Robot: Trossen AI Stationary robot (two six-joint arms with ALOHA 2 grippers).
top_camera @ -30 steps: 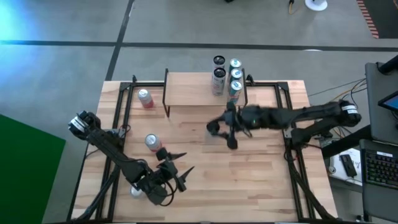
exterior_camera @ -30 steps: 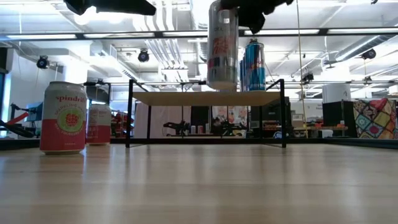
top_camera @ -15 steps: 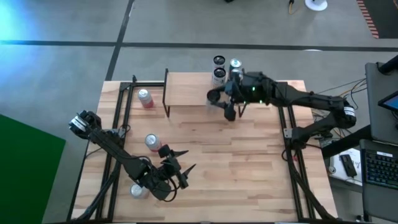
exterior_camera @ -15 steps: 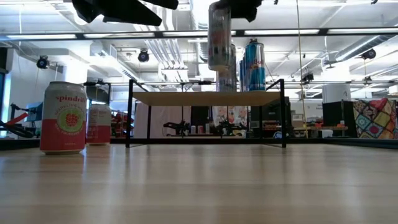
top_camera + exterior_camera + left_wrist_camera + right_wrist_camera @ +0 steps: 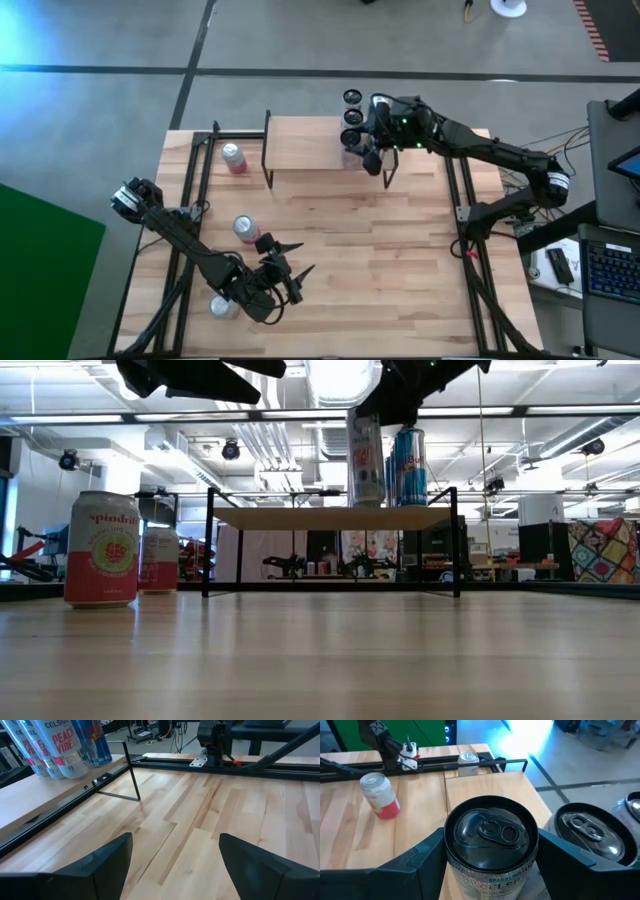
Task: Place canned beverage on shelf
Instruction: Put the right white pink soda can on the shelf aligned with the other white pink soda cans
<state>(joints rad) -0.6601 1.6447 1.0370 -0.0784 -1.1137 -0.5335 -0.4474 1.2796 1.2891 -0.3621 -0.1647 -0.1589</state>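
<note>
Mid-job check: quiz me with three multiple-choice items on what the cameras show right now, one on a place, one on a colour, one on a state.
1. Where is the Celsius can in the right pincer?
A. Low over the tabletop's front edge
B. At the shelf's end, beside the other tall cans
C. Out past the table, over the floor

2. What colour is the small can on the tabletop past the shelf's opposite end?
A. Pink
B. Blue
C. Black

3. What state is the left pincer in?
A. Shut on a can
B. Open, empty
C. Shut, empty

Answers:
1 B: the high view shows it over the shelf by those cans.
2 A: its side shows pink.
3 B: its wrist view shows only bare wood between the spread fingers.
</note>
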